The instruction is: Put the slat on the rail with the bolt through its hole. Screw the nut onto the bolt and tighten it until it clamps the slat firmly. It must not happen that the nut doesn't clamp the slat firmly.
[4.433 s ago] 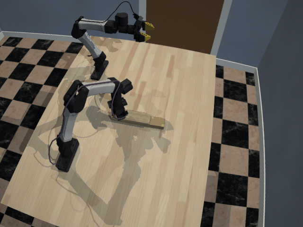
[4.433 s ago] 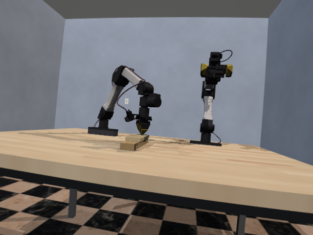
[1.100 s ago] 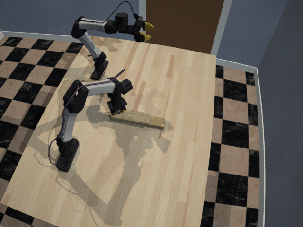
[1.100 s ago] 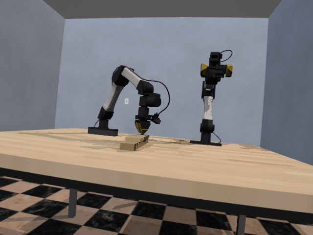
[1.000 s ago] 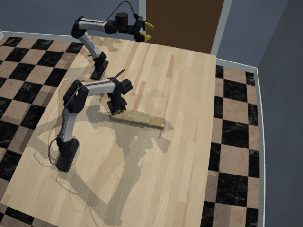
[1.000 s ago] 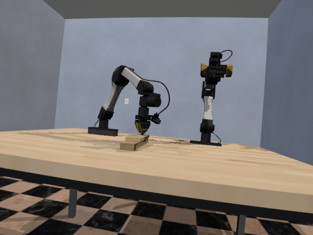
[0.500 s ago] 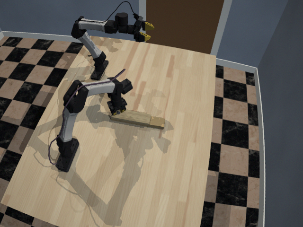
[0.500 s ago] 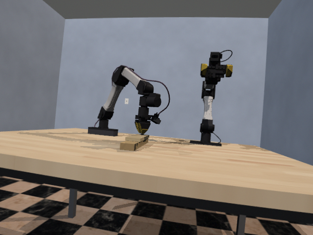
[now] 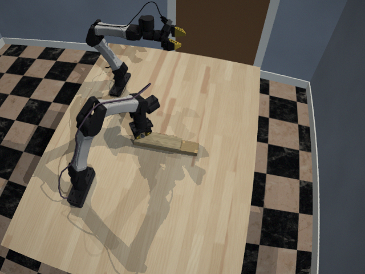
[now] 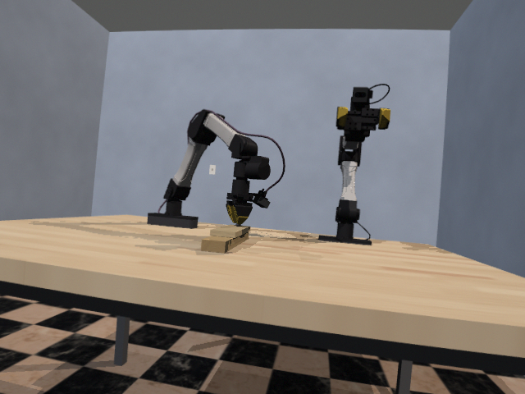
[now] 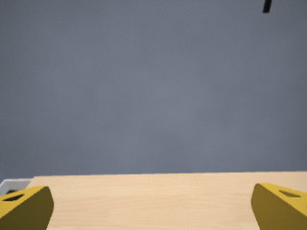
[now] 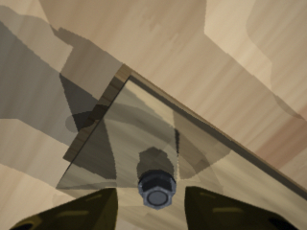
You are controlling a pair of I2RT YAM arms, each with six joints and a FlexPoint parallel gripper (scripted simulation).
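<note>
Nearest in the exterior view, the bare end of the rail (image 9: 189, 145) (image 10: 214, 245) (image 12: 112, 88) lies on the wooden surface (image 9: 206, 206) (image 10: 254, 275) (image 11: 153, 201) (image 12: 269, 29). Behind it the slat (image 9: 162, 140) (image 10: 226, 231) (image 12: 139, 125) lies flat along the rail's top, and toward its far end the dark nut (image 9: 142, 137) (image 12: 156, 189) sits with the round end of the bolt (image 12: 157, 197) inside it; how firmly it clamps cannot be told. The right gripper (image 9: 142, 135) (image 10: 239, 220) (image 12: 151, 195) points down there, its jaws partly open to either side of the nut, gripping nothing. Farther back, the left gripper (image 9: 179, 38) (image 10: 363, 118) (image 11: 152, 194) hangs high, jaws wide apart and holding nothing, before the blue-grey wall (image 10: 296, 84).

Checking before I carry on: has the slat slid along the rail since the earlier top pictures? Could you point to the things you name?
No. The slat (image 9: 165, 141) (image 10: 226, 231) (image 12: 144, 110) shows no visible shift against the rail's bare end (image 9: 189, 146) (image 10: 213, 245) in the top view.
</note>
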